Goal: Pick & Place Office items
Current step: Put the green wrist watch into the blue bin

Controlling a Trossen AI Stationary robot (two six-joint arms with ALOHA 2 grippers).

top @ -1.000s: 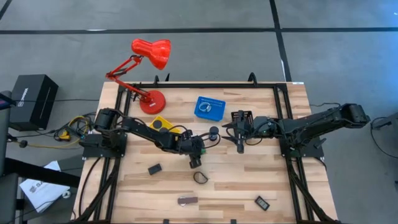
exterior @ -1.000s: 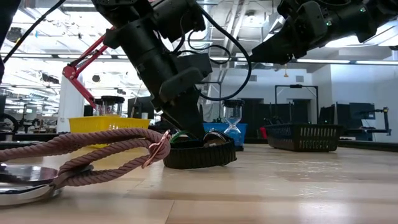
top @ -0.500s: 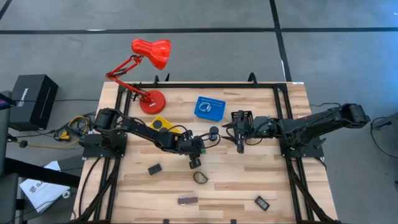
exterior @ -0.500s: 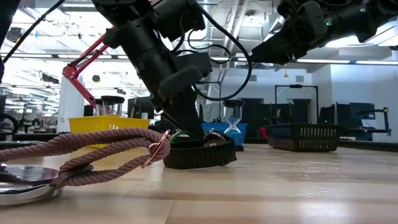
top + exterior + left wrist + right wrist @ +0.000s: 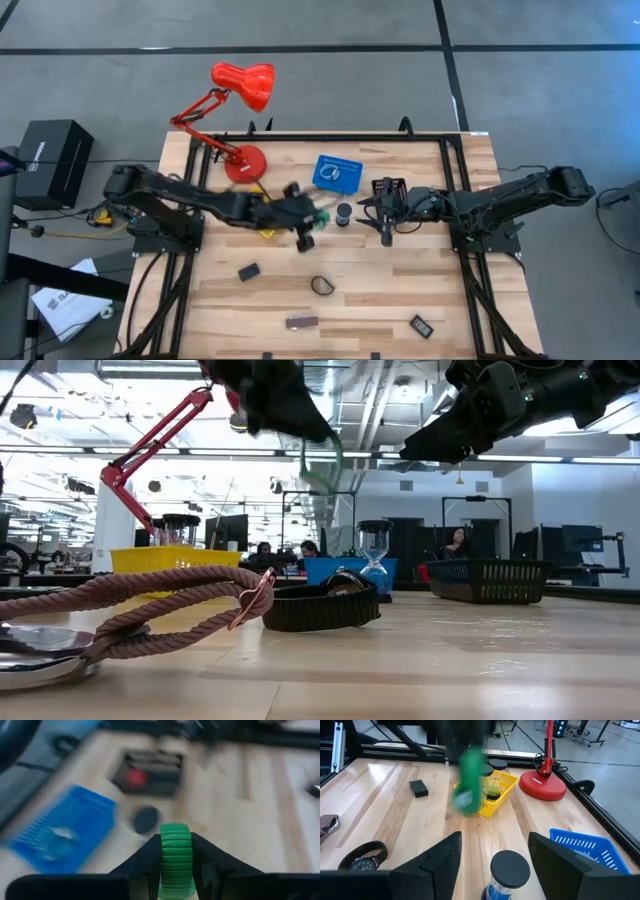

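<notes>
The left gripper (image 5: 176, 870) is up off the tabletop (image 5: 400, 290), its fingers (image 5: 145, 862) clamped on either side of the green piece (image 5: 176, 865), a watch's ribbed green band, held between them. From above, that gripper (image 5: 306, 236) shows blurred, with the green piece (image 5: 322, 214) at its tip, just beside the yellow basket (image 5: 262, 205) and near the blue basket (image 5: 337, 172). Ahead of the left fingers, on the wood, stands a small object with a black round cap (image 5: 146, 819), and beyond it the black basket (image 5: 149, 772) with the red block (image 5: 135, 777) inside.

The right gripper (image 5: 495, 855) hangs near the black basket (image 5: 388, 189), its fingers (image 5: 440, 862) spread wide with nothing between them. Just ahead of them stands the capped object (image 5: 509, 870); farther off is the blurred green piece (image 5: 468, 781) in front of the yellow basket (image 5: 497, 795).

Well apart from both sets of fingers, on the near half of the tabletop, lie a black block (image 5: 248, 271), the black loop (image 5: 322, 285), the brownish bar (image 5: 301, 322) and another black block (image 5: 421, 325). The red desk lamp (image 5: 240, 110) stands at the far left corner.
</notes>
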